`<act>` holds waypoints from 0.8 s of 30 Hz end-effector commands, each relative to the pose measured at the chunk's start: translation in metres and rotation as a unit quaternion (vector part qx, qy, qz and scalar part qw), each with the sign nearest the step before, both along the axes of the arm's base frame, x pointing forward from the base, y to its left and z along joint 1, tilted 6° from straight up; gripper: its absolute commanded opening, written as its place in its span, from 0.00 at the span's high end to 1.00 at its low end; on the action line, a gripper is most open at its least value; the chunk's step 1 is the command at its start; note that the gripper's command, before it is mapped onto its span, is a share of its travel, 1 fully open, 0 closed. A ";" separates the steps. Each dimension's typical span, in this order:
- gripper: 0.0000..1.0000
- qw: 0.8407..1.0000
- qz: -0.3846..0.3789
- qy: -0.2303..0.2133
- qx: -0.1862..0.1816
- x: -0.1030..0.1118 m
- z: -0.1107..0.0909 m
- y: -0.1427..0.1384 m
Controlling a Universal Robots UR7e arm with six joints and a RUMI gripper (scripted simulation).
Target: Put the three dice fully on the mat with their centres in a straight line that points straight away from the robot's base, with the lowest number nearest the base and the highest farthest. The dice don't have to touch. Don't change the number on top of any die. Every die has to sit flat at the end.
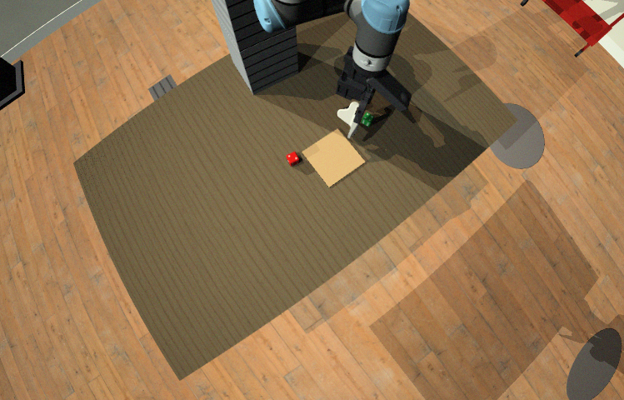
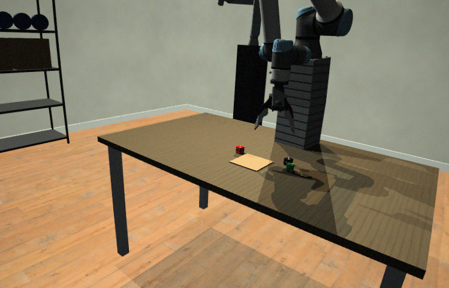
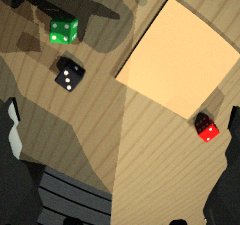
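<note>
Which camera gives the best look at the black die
The wrist view: the black die sits unobstructed, its white pips countable. In the exterior view it is a small dark cube behind the green die. In the top view the gripper hides it.

Bare lab/test rm: metal shelving (image 2: pixel 16 78), lone table (image 2: pixel 190 171), wood floor (image 2: pixel 41 221)

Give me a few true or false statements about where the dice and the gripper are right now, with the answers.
1. All three dice lie off the mat. True.
2. The gripper is shut on the green die. False: it is open and holds nothing.
3. The red die sits beside the mat's edge. True.
4. The black die rests on top of the green die. False: they sit side by side on the table, apart.
</note>
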State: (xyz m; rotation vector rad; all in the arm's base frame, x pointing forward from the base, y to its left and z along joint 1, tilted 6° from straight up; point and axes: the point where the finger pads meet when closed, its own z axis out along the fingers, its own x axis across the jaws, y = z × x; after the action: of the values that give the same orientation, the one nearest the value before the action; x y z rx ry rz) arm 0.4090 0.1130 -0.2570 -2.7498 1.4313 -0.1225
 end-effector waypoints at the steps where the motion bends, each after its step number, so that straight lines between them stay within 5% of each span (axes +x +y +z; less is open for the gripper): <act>1: 0.00 0.998 -0.068 -0.001 0.007 0.003 -0.001 -0.044; 16: 0.00 0.964 -0.266 -0.003 0.026 -0.016 -0.003 -0.165; 24: 0.00 0.948 -0.316 -0.004 0.031 -0.026 -0.003 -0.193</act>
State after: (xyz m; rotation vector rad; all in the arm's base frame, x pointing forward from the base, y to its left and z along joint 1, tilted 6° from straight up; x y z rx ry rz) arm 0.3853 -0.0716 -0.2599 -2.1646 2.1810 -0.1001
